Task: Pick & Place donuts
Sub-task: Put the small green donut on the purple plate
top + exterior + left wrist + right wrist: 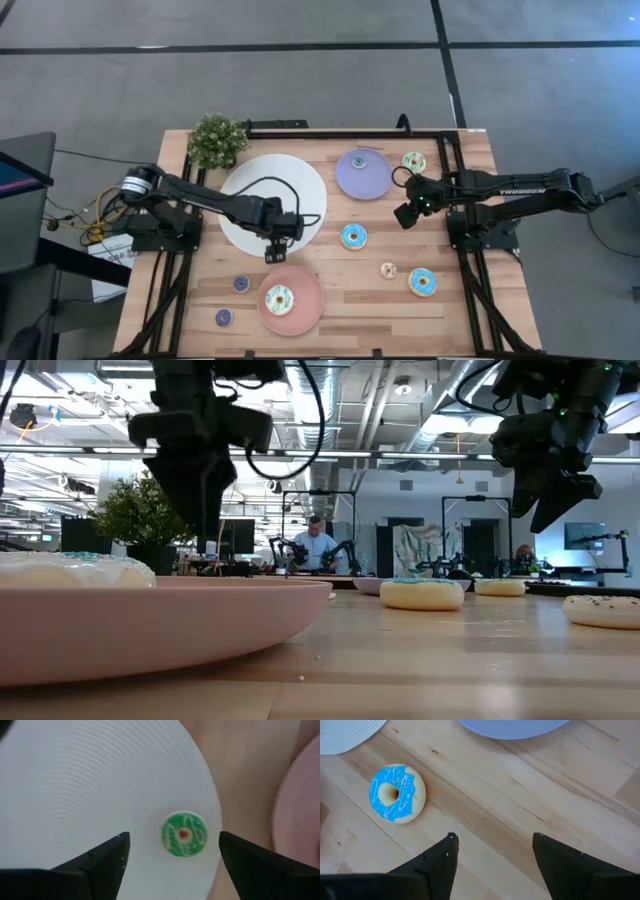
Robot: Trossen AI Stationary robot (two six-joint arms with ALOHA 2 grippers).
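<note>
A green mini donut (184, 834) lies flat on the white plate (75, 795), close to the plate's rim. My left gripper (172, 851) hangs open above it, one finger on either side, touching nothing; in the high view this gripper (274, 252) hides the donut. My right gripper (492, 845) is open over bare wood, above the table (404, 215). A larger blue-iced donut (396, 793) lies on the table beyond it, toward the left (353, 236). One donut (279, 298) rests on the pink plate and another (358, 160) on the lilac plate.
More donuts lie on the wood: pale green (413, 161), blue (422, 282), mini beige (388, 270), mini purple (241, 284) and another mini (224, 317). A potted plant (217, 140) stands at the far left corner. The pink plate (305, 310) sits just near of my left gripper.
</note>
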